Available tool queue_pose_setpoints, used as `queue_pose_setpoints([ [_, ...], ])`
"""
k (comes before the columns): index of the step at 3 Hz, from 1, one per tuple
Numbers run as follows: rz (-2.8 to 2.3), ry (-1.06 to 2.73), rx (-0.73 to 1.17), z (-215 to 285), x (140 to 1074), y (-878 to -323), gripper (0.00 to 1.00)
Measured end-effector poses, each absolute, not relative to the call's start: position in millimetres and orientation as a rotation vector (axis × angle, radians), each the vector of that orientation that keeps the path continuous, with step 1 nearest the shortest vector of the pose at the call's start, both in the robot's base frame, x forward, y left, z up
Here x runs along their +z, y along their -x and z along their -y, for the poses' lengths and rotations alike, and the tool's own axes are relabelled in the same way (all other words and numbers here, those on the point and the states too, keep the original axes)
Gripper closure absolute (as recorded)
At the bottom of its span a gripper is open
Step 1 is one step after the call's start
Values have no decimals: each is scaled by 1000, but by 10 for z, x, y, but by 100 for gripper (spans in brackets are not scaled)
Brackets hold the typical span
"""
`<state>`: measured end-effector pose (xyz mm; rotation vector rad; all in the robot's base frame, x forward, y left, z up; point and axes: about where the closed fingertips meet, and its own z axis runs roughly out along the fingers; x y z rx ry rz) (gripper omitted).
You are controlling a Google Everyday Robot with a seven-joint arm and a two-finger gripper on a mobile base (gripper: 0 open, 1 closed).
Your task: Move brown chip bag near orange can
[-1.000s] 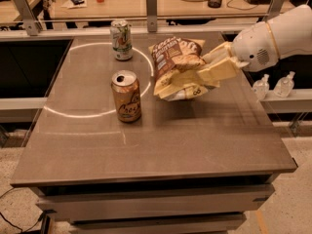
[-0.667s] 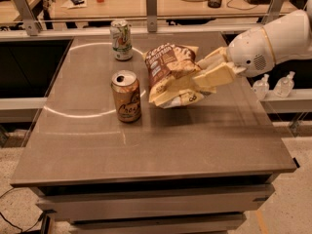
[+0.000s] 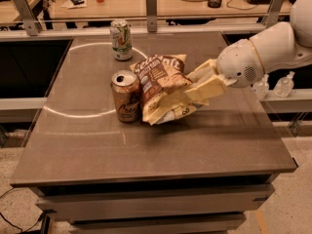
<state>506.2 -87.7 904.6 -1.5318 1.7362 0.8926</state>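
Observation:
The brown chip bag [image 3: 159, 84] has a dark brown top with white lettering and a pale yellow lower part. It stands tilted, right beside the orange can [image 3: 126, 96], touching or nearly touching it. The orange can stands upright on the table, with dark script and an open silver top. My gripper [image 3: 187, 89] reaches in from the right and is shut on the bag's right side, one cream finger [image 3: 204, 89] lying across its front. The bag's lower edge is at or just above the tabletop.
A white and green can [image 3: 121, 39] stands upright at the back of the grey table [image 3: 146, 145]. A pale circular line runs across the table's left half. Behind the table is a railing and a desk with a cup and clutter. Small bottles [image 3: 284, 85] stand on a ledge at right.
My gripper has carried the brown chip bag leftward and down, from the table's middle right to right beside the orange can. The cans have not moved.

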Motion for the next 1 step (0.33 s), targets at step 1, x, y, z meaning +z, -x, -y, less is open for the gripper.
queue_pose_setpoints([
  [1, -1734, 1534, 893, 858, 9048, -5063, 83],
])
